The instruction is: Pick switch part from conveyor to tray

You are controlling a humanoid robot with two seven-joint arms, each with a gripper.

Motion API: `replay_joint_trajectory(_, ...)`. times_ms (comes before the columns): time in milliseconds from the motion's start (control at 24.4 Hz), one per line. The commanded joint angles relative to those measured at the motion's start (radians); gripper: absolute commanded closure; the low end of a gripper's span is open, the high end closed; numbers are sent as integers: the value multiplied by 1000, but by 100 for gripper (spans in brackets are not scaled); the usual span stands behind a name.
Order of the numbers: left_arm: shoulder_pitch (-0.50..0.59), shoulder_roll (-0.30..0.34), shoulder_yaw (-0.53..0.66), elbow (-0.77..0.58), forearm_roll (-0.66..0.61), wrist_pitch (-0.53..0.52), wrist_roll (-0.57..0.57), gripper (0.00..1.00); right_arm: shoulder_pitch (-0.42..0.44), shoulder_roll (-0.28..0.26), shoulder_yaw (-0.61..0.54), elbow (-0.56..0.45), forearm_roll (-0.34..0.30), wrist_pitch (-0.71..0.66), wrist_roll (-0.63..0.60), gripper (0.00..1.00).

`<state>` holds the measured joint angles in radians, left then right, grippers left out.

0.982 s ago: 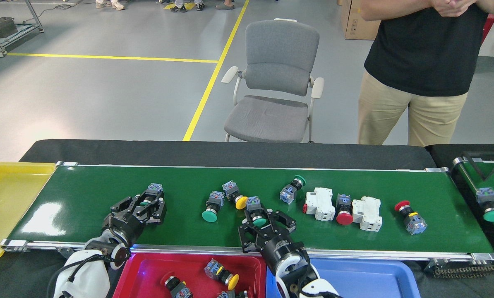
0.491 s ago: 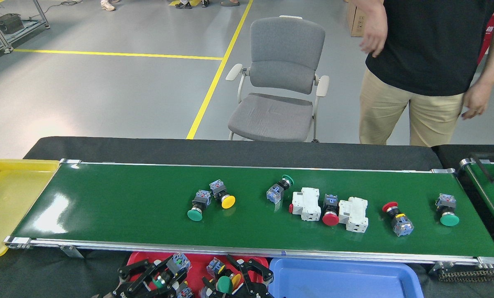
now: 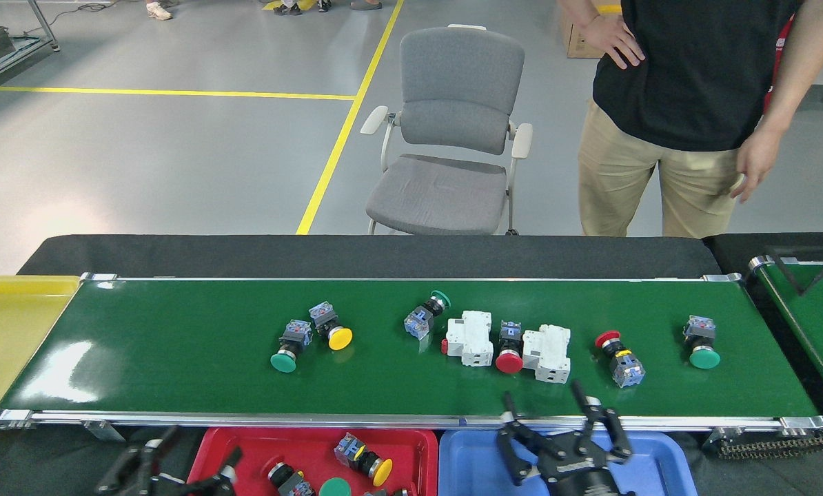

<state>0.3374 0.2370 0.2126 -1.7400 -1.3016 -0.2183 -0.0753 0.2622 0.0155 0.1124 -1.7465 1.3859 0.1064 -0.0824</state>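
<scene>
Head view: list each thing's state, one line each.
left gripper: open, empty
right gripper: open, empty
conveyor: loaded with switch parts
red tray: holds switches
blue tray: nothing seen inside
yellow tray: nothing seen inside
chair: unoccupied

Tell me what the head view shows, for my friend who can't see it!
Button switches and two white parts lie on a green conveyor. Both grippers, left and right, hang open and empty over the red tray and blue tray.

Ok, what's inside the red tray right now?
In the red tray: a yellow-capped switch, a dark switch body and a green cap. The frame's bottom edge cuts off the rest.
</scene>
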Motion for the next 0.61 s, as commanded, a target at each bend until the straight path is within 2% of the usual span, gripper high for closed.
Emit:
replay_joint_trajectory(0,8,4,33,-9,5,66,11,0,29,-8,-59,-10,-42,9,-30,0)
replay_joint_trajectory(82,8,7,31,-9,7,66,11,0,51,-8,-92,-7,-57,7,-31,0)
replay_joint_trajectory(246,5,10,17,-10,7,27,11,0,32,-9,-99,16,-57,12,-22,0)
replay_joint_trajectory(327,-20,8,1,-9,7,-81,9,0,-12,-22,-86,22,-51,9,-14,0)
replay_joint_trajectory(409,-92,13,-5,0,2,-171,9,0,-69,-25,-28,47,-48,9,16,0)
replay_joint_trajectory(573,-241,38,-97,128,-4,-211,2,0,-216,-23,75,140,-38,19,75,1)
